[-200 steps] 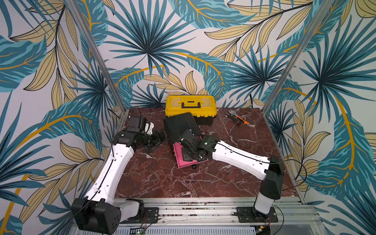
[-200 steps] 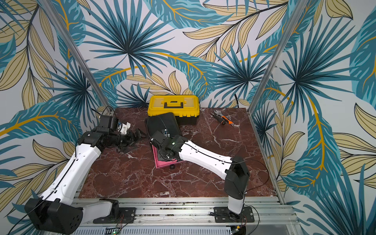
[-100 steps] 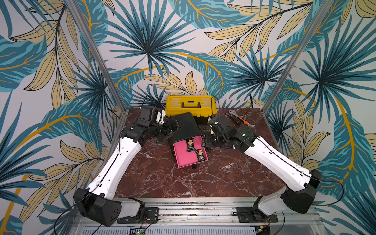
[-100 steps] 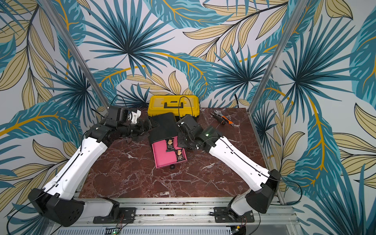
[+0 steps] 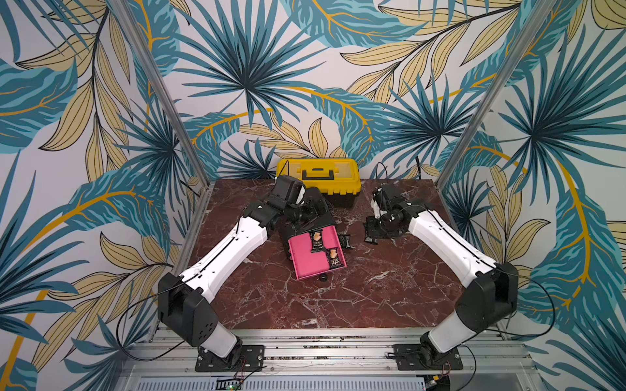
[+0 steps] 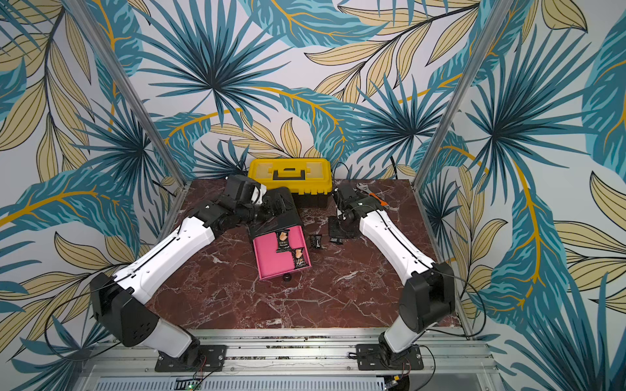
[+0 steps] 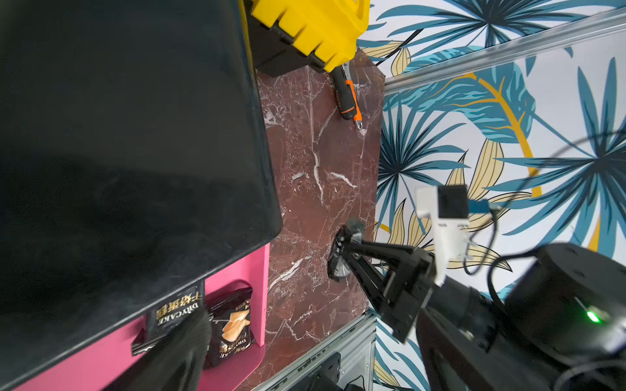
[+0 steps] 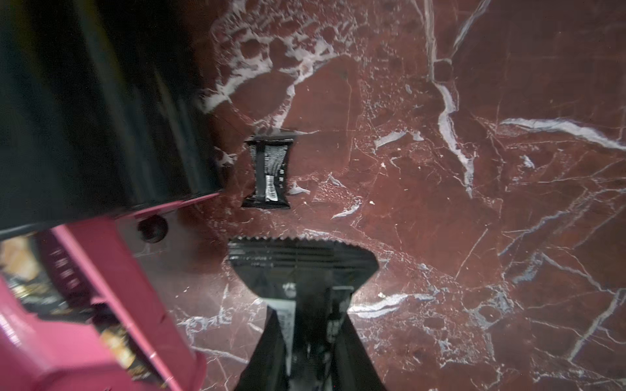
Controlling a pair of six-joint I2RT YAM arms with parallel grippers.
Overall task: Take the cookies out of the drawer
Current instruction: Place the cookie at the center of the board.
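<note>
**Right claw pinches a cookie packet beside the open drawer**

The pink plastic drawer (image 5: 305, 259) stands pulled out of its black casing (image 6: 286, 210) on the red-brown marble bench (image 5: 338, 298). Two cookies lie in it: a black wrapped packet printed with a tan biscuit (image 5: 316, 241) near the casing, and a second black packet (image 5: 334, 258) at the drawer's front right corner. A third black packet (image 8: 271, 169) lies back seam up on the bench, just beside the drawer's right wall. Further right, the right claw (image 8: 308, 301) is narrowed on a fourth black packet (image 8: 301, 260). It holds this one by one end, low over the marble. The left claw (image 5: 306, 214) sits at the casing's top, and whether it is wide or closed I cannot tell. A yellow plastic toolbox (image 5: 318, 174) stands at the back wall, with an orange-and-black hand tool (image 6: 376, 198) near it.
</note>
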